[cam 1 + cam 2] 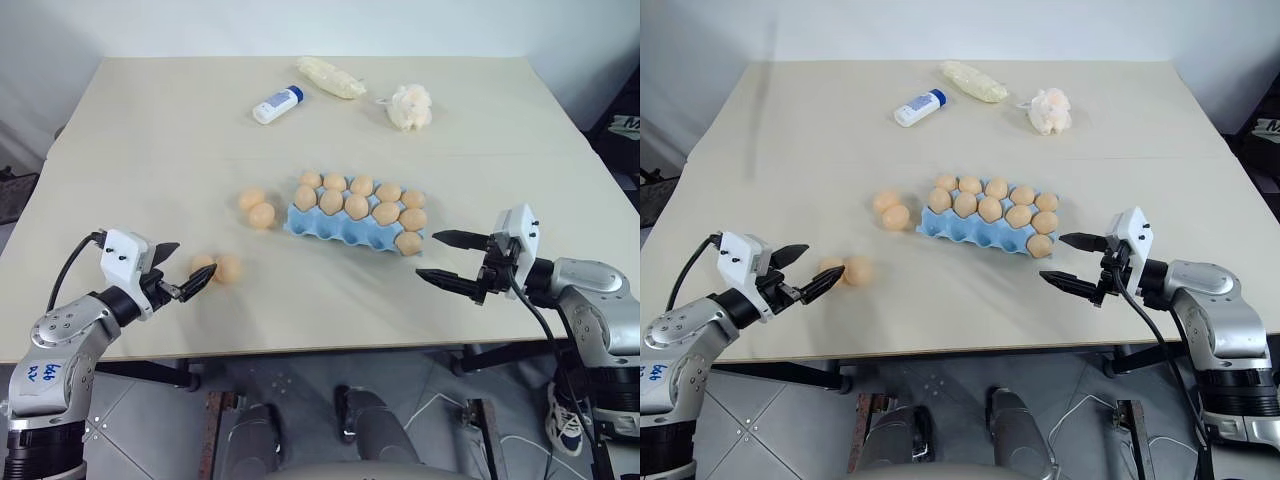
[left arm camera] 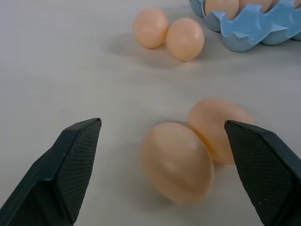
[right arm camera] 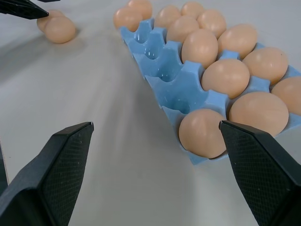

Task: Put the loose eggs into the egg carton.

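Observation:
The light blue egg carton [image 1: 310, 225] lies mid-table with several tan eggs in it. Most cups of its near row are bare, with one egg at the right end [image 3: 203, 132]. Two loose eggs [image 1: 257, 207] lie touching just left of the carton. Another pair of loose eggs [image 2: 178, 161] lies nearer the front left. My left gripper [image 1: 190, 265] is open and level just above the table, and the nearer egg of that pair sits in front of its open jaws, untouched. My right gripper [image 1: 428, 256] is open, empty, and faces the carton's right front corner.
At the far side of the table lie a white bottle with a blue cap [image 1: 277, 105], a pale yellow bag [image 1: 330, 78] and a white fluffy wad [image 1: 411, 107]. The table's front edge [image 1: 330, 348] runs just below both grippers.

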Controlling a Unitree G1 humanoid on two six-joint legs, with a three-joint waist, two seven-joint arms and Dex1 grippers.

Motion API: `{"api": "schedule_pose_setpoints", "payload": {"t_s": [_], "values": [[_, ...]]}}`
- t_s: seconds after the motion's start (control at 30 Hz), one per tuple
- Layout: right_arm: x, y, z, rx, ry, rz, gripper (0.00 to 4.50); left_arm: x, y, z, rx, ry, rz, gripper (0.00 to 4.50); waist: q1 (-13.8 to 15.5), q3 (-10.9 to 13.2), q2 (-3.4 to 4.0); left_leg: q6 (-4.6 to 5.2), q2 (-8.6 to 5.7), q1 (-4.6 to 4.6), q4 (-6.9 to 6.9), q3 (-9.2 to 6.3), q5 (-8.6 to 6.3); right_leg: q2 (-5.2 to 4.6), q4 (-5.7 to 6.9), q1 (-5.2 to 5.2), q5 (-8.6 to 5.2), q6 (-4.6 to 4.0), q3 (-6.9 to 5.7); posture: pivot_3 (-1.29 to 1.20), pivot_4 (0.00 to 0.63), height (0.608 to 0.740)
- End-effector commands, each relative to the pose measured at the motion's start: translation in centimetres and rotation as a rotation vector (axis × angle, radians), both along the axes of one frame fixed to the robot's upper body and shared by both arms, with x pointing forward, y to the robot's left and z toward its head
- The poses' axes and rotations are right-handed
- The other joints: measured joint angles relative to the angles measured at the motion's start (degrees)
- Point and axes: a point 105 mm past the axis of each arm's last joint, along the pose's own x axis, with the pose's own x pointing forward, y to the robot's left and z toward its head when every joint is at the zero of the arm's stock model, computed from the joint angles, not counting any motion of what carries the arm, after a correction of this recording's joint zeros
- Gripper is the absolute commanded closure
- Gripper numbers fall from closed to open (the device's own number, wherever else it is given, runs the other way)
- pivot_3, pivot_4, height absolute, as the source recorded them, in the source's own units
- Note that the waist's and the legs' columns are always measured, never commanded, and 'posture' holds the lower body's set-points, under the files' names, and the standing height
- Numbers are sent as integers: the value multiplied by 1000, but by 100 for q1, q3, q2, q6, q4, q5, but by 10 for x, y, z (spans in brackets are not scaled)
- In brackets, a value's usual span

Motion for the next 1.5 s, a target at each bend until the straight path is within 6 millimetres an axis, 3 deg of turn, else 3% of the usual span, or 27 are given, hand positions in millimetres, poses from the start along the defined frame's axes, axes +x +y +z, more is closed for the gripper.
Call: {"api": "schedule_pose_setpoints", "payload": {"t_s": [0.03, 0.9, 1.2, 1.37, 1.5], "values": [[-3, -6, 14, 3, -60, -15, 0, 3, 0, 0, 27, 16, -7, 30, 4, 0, 0, 0, 0, 1, 0, 0, 0, 0, 0, 0, 0, 0, 0, 0, 150, 740], [-2, -7, 11, -6, -51, -30, 0, 19, 2, -14, 42, 57, -14, 30, 5, 0, 0, 0, -2, -1, -2, 0, 0, -4, -3, -1, 0, 0, 1, 0, 150, 740], [-1, -8, 12, -8, -54, -35, 0, 29, 5, -13, 44, 35, 1, 2747, 9, 0, 0, 0, -2, -1, -4, 0, 0, -3, -3, -1, 0, 1, 0, 0, 150, 740], [-1, -9, 12, -10, -56, -40, 0, 34, 7, 3, 35, -11, -3, 2895, 11, 0, 0, 1, -2, -2, -2, 0, 0, -4, -3, -1, 1, 1, -1, 0, 150, 740], [-1, -10, 13, -8, -60, -44, 0, 40, 7, 28, 9, -77, -11, 2897, 14, 0, 0, 1, -3, -2, -3, 1, 0, -3, -3, -1, 1, 2, -1, 0, 150, 740]]}}
